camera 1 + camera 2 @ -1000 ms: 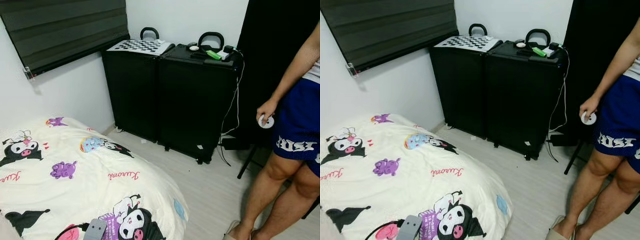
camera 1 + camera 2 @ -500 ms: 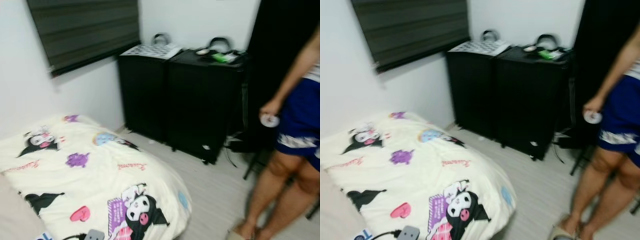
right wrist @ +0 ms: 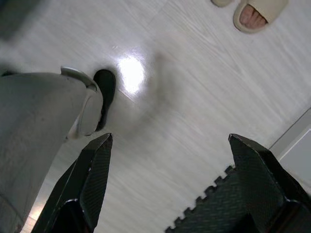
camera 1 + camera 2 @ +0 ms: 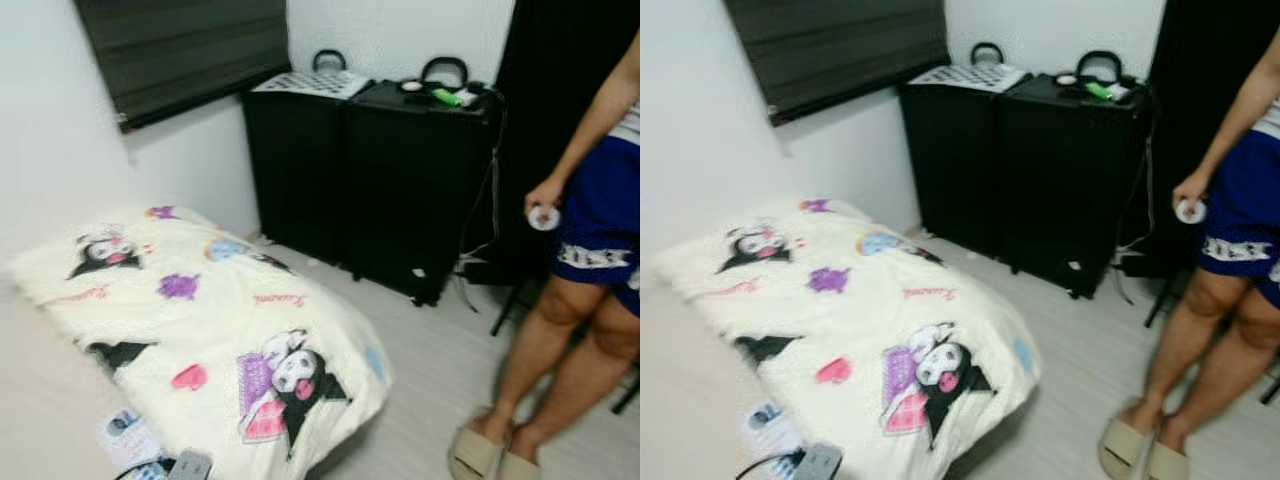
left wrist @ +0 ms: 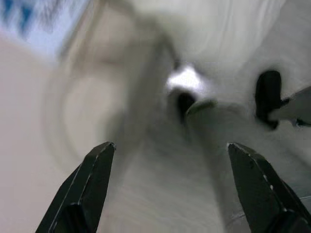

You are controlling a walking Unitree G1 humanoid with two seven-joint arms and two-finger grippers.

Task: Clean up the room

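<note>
step: scanning for clutter | my left gripper [image 5: 167, 189] and right gripper [image 3: 167, 182] both hang idle, fingers spread, holding nothing | clutter: leaflet [image 4: 768, 428] at mattress edge beside the quilt [image 4: 220, 340] | advice: steady my head first (view is blurred), mind the person [image 4: 590, 250] nearby

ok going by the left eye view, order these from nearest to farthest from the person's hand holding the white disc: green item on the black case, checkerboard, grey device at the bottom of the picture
1. green item, on top of the right-hand black case, up and left of the hand.
2. checkerboard, on the left-hand case, further left.
3. grey device, at the picture's bottom edge, on my own body, close to the camera.
</note>
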